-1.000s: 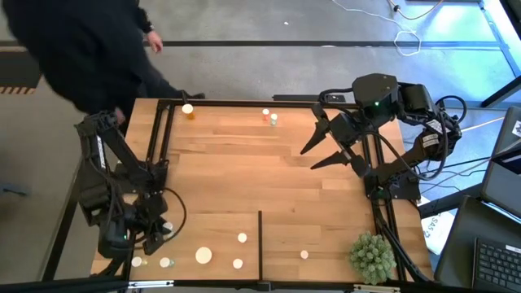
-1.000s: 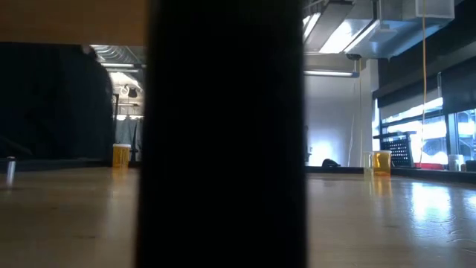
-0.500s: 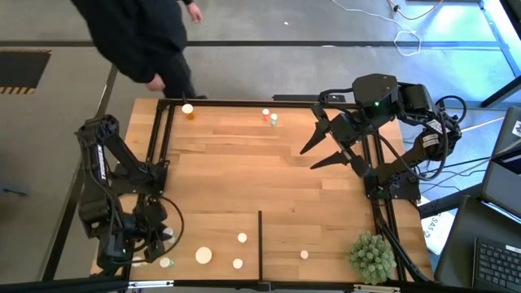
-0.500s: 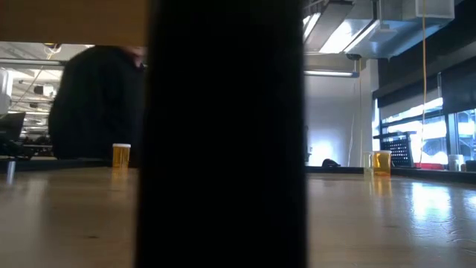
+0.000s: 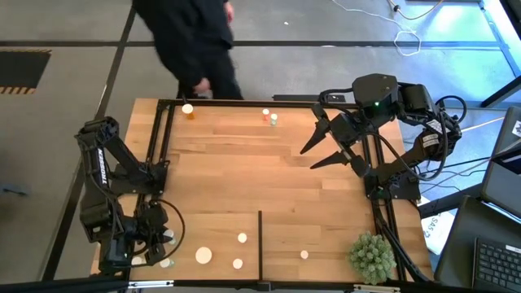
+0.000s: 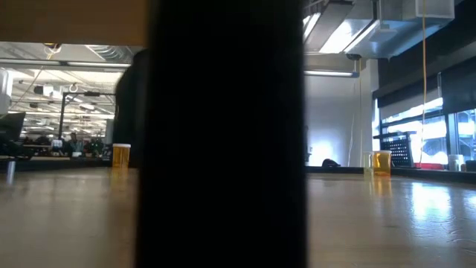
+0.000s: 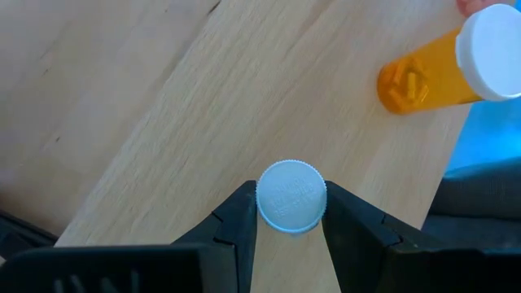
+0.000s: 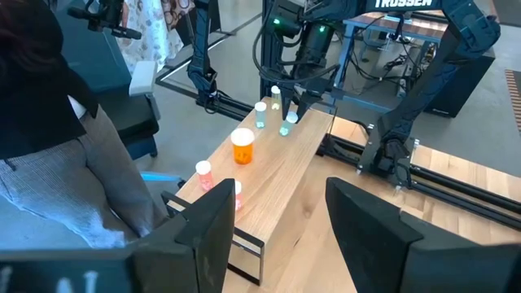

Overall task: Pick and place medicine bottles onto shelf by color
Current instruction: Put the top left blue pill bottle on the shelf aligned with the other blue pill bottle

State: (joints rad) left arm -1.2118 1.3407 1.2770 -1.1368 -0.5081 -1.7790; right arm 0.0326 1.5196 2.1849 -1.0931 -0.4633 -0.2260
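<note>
Two dark fingers of the left gripper (image 7: 291, 213) clamp a white-capped bottle (image 7: 291, 195) at the shelf's (image 7: 163, 114) edge; right gripper (image 5: 315, 152) hangs open, empty.

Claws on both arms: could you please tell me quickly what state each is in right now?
Left claw: closed on a white-capped bottle, over the shelf.
Right claw: open, holding nothing.

Dark jointed arms (image 5: 110, 175), black cables
</note>
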